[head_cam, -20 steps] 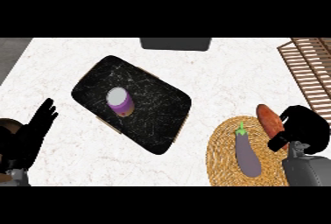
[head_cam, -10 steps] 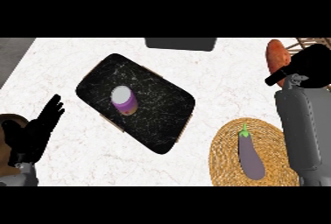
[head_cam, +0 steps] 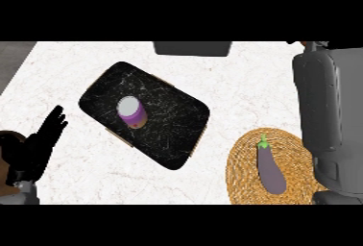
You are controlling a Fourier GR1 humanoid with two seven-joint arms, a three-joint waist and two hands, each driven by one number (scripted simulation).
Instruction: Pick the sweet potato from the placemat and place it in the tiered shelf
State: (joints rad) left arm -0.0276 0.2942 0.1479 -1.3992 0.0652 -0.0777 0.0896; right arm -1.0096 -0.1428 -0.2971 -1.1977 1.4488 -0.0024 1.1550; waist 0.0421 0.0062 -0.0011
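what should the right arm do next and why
Probably lower the hand a little toward the shelf, then open it. The right forearm reaches past the view's top edge, so hand, sweet potato and shelf are hidden; the placemat holds only the eggplant.

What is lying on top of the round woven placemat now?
On the woven placemat lies only an eggplant, stem pointing away from the robot. No sweet potato shows there. The right forearm covers the mat's right edge, so that part is hidden.
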